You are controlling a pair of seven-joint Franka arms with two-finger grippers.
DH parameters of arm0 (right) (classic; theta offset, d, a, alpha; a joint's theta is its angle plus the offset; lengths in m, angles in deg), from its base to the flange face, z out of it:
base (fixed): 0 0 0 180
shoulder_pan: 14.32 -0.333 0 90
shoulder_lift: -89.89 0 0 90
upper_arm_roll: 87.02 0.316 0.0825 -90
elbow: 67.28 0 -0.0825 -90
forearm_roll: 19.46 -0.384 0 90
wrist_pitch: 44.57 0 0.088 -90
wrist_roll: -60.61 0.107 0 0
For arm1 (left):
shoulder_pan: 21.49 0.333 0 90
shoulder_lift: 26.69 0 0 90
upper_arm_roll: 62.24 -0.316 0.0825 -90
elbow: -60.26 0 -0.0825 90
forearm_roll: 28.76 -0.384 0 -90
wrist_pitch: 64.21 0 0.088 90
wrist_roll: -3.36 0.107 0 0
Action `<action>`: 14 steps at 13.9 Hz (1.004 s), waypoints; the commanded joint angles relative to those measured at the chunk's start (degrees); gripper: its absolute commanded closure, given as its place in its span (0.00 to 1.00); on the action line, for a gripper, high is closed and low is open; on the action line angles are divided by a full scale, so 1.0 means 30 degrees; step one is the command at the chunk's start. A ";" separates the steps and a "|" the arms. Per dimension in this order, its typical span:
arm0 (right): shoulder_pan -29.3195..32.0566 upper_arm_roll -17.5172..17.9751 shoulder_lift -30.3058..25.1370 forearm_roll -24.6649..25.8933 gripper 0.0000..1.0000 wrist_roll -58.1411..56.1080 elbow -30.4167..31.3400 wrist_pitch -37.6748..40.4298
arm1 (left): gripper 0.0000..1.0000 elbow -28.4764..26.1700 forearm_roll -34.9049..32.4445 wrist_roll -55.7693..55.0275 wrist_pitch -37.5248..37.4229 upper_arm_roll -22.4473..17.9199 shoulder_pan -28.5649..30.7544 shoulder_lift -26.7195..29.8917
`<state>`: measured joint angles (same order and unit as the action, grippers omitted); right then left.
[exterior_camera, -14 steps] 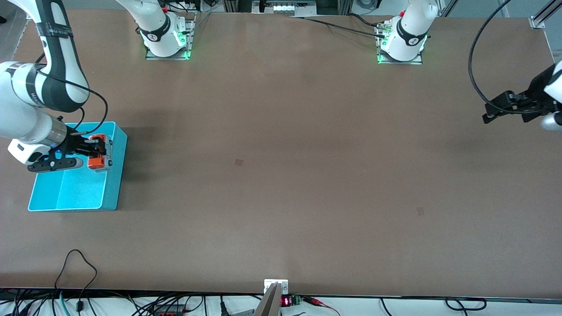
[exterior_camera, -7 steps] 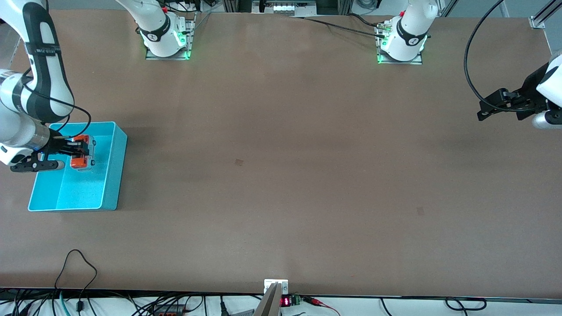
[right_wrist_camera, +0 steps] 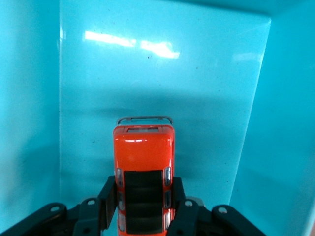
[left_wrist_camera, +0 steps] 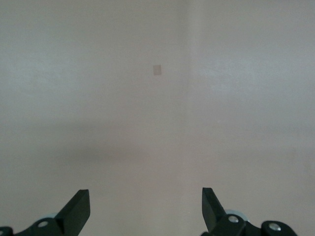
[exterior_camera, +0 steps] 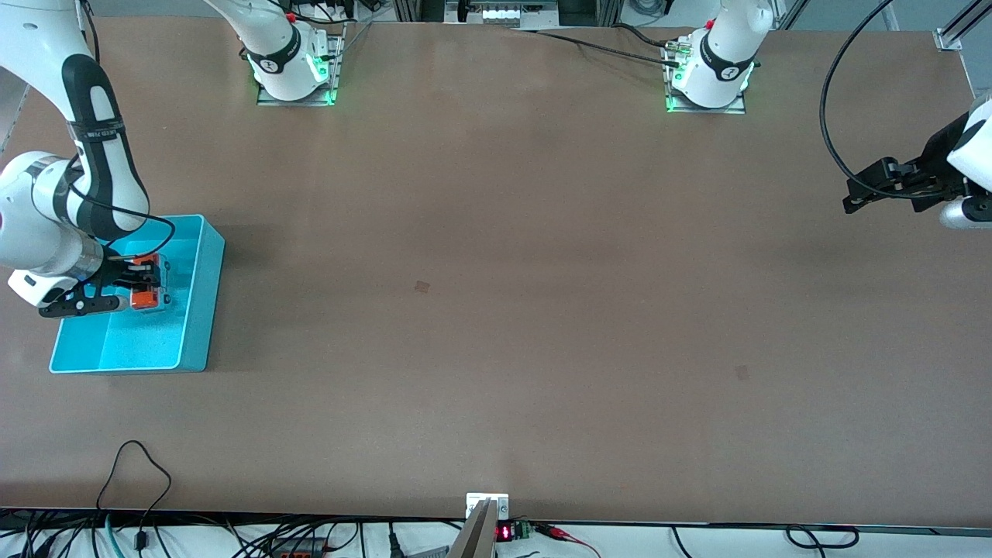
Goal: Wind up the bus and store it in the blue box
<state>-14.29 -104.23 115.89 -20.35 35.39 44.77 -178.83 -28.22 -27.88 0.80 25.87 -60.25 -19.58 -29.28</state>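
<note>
The orange-red bus [exterior_camera: 147, 289] with dark roof panels is gripped at its sides by my right gripper [exterior_camera: 138, 285], low inside the blue box [exterior_camera: 203, 304]. In the right wrist view the fingers [right_wrist_camera: 109, 195] press both flanks of the bus [right_wrist_camera: 143, 157], and its nose points along the box's speckled floor [right_wrist_camera: 147, 73]; I cannot tell whether it touches the floor. My left gripper [exterior_camera: 854, 200] waits open and empty above the table at the left arm's end; its wrist view shows its spread gripper [left_wrist_camera: 145, 206] over bare table.
The blue box stands at the right arm's end of the brown table [exterior_camera: 496, 325]. Two small dark patches [exterior_camera: 422, 287] [exterior_camera: 742, 373] mark the tabletop. Cables [exterior_camera: 132, 473] lie along the edge nearest the front camera.
My right gripper carried the bus from over the box's wall into the box's interior and lowered it. The left gripper shifted slightly, then stayed still.
</note>
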 commanded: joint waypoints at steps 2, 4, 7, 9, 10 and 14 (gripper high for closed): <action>0.0222 0.0023 0.0269 -0.0026 0.79 -0.0443 -0.0114 -0.0102 | 0.00 -0.0449 0.0206 0.0297 0.0063 0.0128 0.0068 0.0483; 0.0222 0.0023 0.0415 0.0003 0.66 -0.0502 -0.0144 -0.0102 | 0.00 -0.0449 0.0264 0.0326 0.0558 0.0128 0.0154 0.0454; 0.0222 0.0023 0.0386 0.0033 0.33 -0.0879 -0.0173 -0.0102 | 0.00 -0.0566 0.0498 0.0326 0.0737 0.0099 0.0594 0.0454; 0.0222 0.0023 0.0415 -0.0026 0.05 -0.1497 -0.0202 -0.0102 | 0.00 -0.0479 0.0470 0.0355 0.0708 0.0099 0.0565 0.0512; 0.0222 0.0023 0.0415 -0.0026 0.00 -0.1498 -0.0202 -0.0102 | 0.00 -0.0478 0.0440 0.0355 0.0708 0.0128 0.0565 0.0541; 0.0106 0.0023 -0.0575 -0.0173 0.00 -0.1351 -0.0611 0.0335 | 0.00 -0.0508 0.0469 0.0355 0.0650 0.0069 0.0741 0.0512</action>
<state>-13.97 -104.25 117.00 -20.36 32.32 43.68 -179.15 -28.34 -27.81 0.84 27.29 -60.15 -18.15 -29.24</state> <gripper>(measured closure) 0.000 0.000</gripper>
